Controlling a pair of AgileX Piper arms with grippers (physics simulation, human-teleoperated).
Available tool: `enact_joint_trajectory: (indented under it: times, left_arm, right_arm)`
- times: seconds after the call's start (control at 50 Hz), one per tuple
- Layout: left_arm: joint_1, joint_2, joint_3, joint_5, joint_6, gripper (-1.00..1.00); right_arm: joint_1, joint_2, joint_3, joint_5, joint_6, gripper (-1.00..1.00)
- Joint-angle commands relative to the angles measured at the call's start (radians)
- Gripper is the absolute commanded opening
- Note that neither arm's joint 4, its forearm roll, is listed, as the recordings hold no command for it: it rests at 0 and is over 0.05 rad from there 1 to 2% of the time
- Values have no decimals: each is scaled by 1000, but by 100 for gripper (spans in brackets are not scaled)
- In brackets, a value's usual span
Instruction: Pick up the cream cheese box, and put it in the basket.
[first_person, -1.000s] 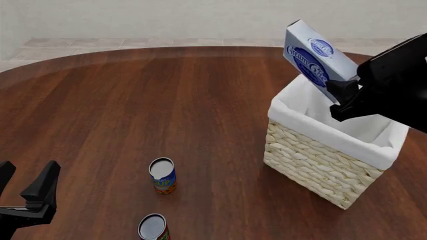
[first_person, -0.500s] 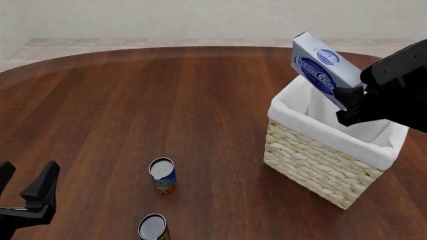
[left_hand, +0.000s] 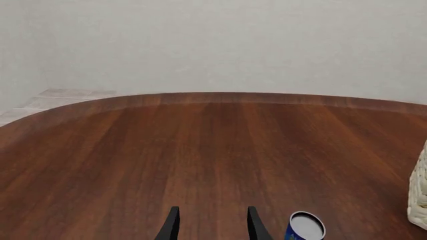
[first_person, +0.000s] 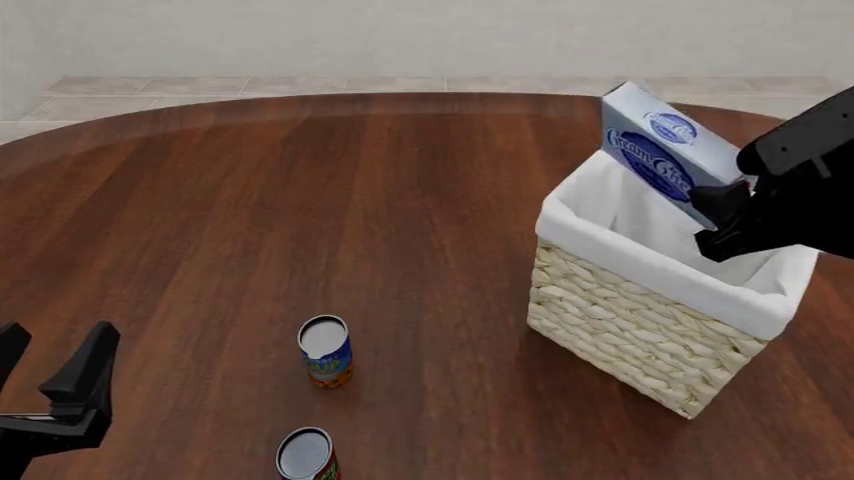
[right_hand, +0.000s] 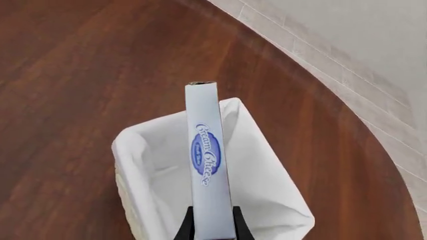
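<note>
Clamped on the cream cheese box (first_person: 663, 152), the right gripper (first_person: 727, 215) pinches the carton's lower end between its two black fingers (right_hand: 189, 227), holding it tilted, top leaning toward ten o'clock, over the far side of the basket (first_person: 641, 320). Its lower end dips below the white cloth rim, though whether it touches the liner cannot be told. The broad face carries a dark blue oval reading "Cream Cheese" in white script; a smaller round logo above it is too small to read. In the right wrist view the box (right_hand: 208, 160) is seen edge-on with the same script, above the basket (right_hand: 140, 165). At seven o'clock on the table (first_person: 267, 200), the left gripper (first_person: 47, 365) sits with its fingers spread apart around nothing, its arm cut off by the frame. Two upright cans stand nearby: one (first_person: 324, 351) with a blue label, the other (first_person: 307, 456) partly cropped, both labels illegible.
</note>
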Motion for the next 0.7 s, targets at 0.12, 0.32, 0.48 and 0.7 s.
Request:
enact_joint_trajectory:
  times: [0.12, 0.32, 0.48, 0.7]
  left_arm:
    - [0, 6, 0, -6, 0, 100]
    - [1, 3, -1, -4, 2, 100]
    - [1, 2, 0, -3, 1, 100]
    - [3, -6, -1, 4, -1, 100]
  right_arm:
    - [-32, -27, 5, 60, -24, -100]
    - [-48, -24, 9, 80, -36, -100]
    - [-77, -18, 10, 99, -52, -100]
    - [-116, 21, 26, 84, -75, -100]
